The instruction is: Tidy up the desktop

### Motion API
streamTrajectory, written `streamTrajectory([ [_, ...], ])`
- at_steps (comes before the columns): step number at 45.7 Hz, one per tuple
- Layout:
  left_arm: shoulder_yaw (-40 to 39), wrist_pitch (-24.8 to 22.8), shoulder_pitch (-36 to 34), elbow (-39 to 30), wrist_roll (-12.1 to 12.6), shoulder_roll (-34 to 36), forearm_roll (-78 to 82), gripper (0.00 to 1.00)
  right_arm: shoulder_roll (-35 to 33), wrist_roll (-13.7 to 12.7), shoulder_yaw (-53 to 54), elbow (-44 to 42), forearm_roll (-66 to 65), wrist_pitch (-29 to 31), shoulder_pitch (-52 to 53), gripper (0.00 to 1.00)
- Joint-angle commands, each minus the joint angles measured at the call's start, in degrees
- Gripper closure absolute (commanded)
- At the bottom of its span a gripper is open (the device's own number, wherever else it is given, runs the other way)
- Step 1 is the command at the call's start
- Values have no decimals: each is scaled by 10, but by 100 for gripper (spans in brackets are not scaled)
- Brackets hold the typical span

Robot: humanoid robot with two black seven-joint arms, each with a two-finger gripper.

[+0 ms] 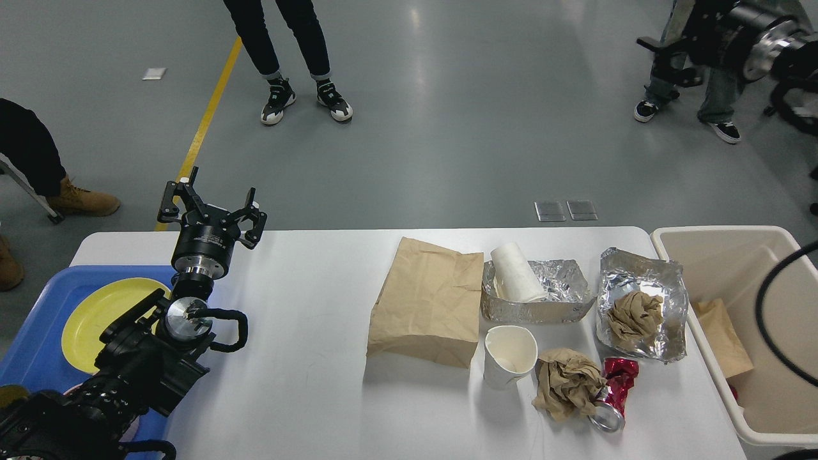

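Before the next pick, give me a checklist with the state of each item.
1. Left gripper open and empty: ok.
2. Right gripper state: cannot tell; it sits at the frame's top right corner, fingers not clear.
3. Beige bin within view, open top: ok.
4. Desktop tidy: not ok; paper bag, paper cup, crushed red can and two foil trays remain.
5. Paper cup upright: ok.
6. Blue tray holds yellow plate: ok.

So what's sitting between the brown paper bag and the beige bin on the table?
In the head view, between the paper bag and the bin sit two foil trays, a white cup, crumpled brown paper and a crushed red can.
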Motion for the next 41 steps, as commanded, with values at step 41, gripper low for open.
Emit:
streamTrajectory([
  [41, 0, 0, 0, 0, 0, 0, 0, 4, 67, 0, -789, 454, -61, 24, 446, 0],
])
